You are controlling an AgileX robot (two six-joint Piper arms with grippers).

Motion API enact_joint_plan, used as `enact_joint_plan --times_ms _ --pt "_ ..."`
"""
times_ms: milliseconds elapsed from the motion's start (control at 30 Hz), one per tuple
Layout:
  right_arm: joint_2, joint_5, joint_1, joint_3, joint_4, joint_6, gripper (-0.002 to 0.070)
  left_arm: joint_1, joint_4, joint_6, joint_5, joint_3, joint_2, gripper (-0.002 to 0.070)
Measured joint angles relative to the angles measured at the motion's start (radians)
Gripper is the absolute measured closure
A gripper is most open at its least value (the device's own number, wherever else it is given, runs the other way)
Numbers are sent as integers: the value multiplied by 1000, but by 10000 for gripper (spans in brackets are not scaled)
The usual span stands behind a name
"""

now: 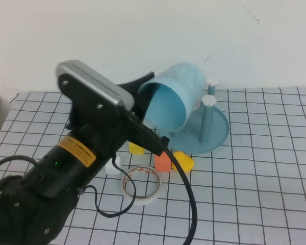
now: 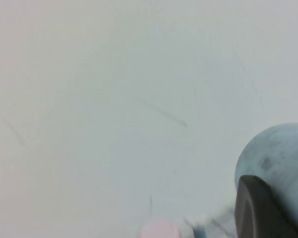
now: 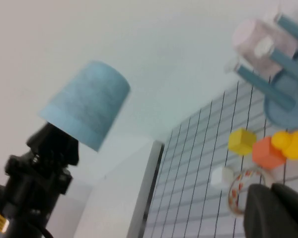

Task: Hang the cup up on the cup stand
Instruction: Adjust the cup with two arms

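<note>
In the high view the left gripper (image 1: 143, 94) is raised above the gridded table (image 1: 265, 178), pinching the rim of the cup (image 1: 176, 99), which lies tilted on its side in the air with its open mouth facing the camera. The cup sits just in front of the cup stand (image 1: 209, 133), whose teal dish rests on the table and whose white-capped pegs show just beside the cup's far end. Below lie a yellow block (image 1: 136, 148), an orange cube (image 1: 162, 161), a yellow duck (image 1: 183, 161), a small white block (image 1: 113, 166) and a roll of tape (image 1: 142, 185). The right gripper does not show here. In the left wrist view one dark finger (image 2: 260, 208) presses against the cup's pale blue wall (image 2: 283, 153) before a blank wall. In the right wrist view the cup hangs mouth-down from the left gripper (image 3: 64, 131), well apart from the stand (image 3: 288, 96), which carries a pale pink cup (image 3: 260, 39). The right gripper (image 3: 275, 210) shows only as a dark edge; it is shut, not spread.
</note>
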Motion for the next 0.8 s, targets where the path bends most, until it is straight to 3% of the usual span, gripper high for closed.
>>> enact_joint_plan --times_ms 133,200,333,400,533,800 --pt "241 112 0 -77 66 -117 587 0 -7 2 -101 13 0 659" --pt "376 186 0 -133 72 -129 479 0 10 2 -129 17 0 659" --pt "635 364 0 -292 72 -105 164 0 59 8 -166 20 0 659" --pt "753 443 0 -377 72 -78 66 0 69 8 -175 20 0 659" --pt "962 538 29 -562 72 -43 -1 -2 74 12 -175 20 0 659" --pt "1083 433 181 -816 72 -29 -14 -2 77 12 -175 20 0 659"
